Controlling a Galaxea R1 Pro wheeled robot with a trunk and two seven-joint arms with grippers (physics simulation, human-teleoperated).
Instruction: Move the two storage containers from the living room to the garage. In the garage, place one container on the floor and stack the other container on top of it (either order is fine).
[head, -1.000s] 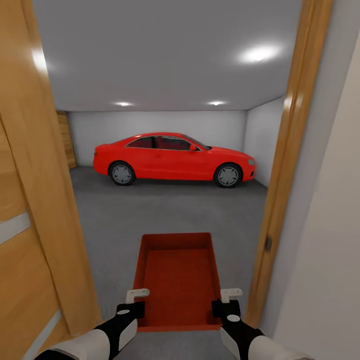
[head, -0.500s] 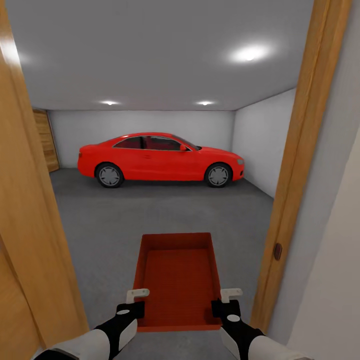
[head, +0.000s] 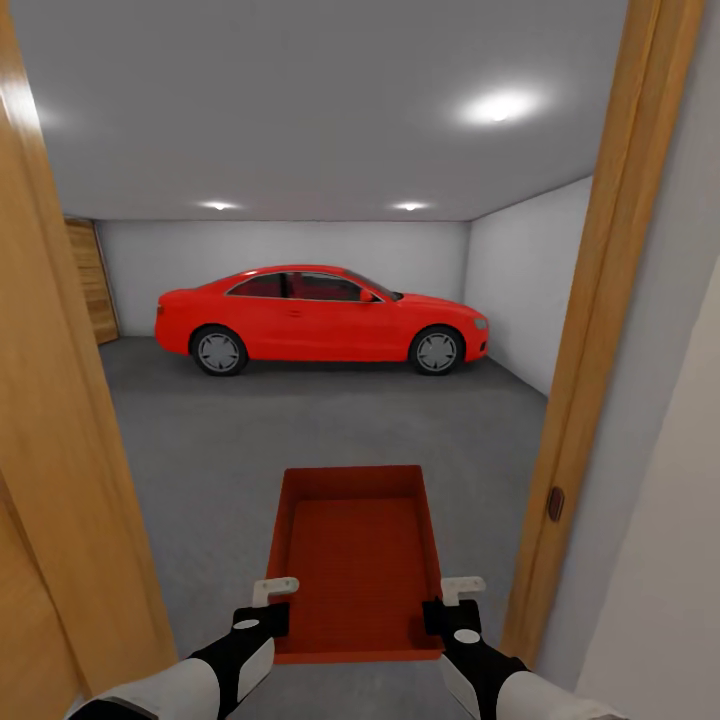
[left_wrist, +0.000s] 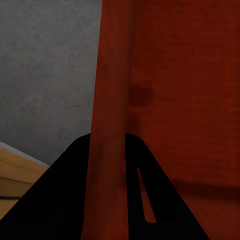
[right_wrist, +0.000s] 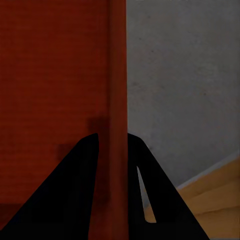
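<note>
An orange-red storage container (head: 355, 560) is carried level between the robot's two hands in a wood-framed doorway (head: 600, 330) opening onto the garage. The left hand (head: 268, 608) is clamped on the container's left wall near the close end, and the right hand (head: 450, 606) on the right wall opposite it, so the bin lies directly between them and reaches out ahead. In the left wrist view, the thin wall of the container (left_wrist: 112, 100) is seen pinched between the dark fingers (left_wrist: 75, 190) of the left hand (left_wrist: 107, 145); in the right wrist view, the opposite wall (right_wrist: 117, 90) is pinched in the same way by the right hand (right_wrist: 112, 142). The dark grey concrete floor (head: 330, 420) is seen beneath and beyond the bin. A red car (head: 320, 318) is parked side-on well ahead, before the grey back wall (head: 290, 245), with a wooden panel door (head: 92, 280) at the far left. No brand, label or writing can be read anywhere.
</note>
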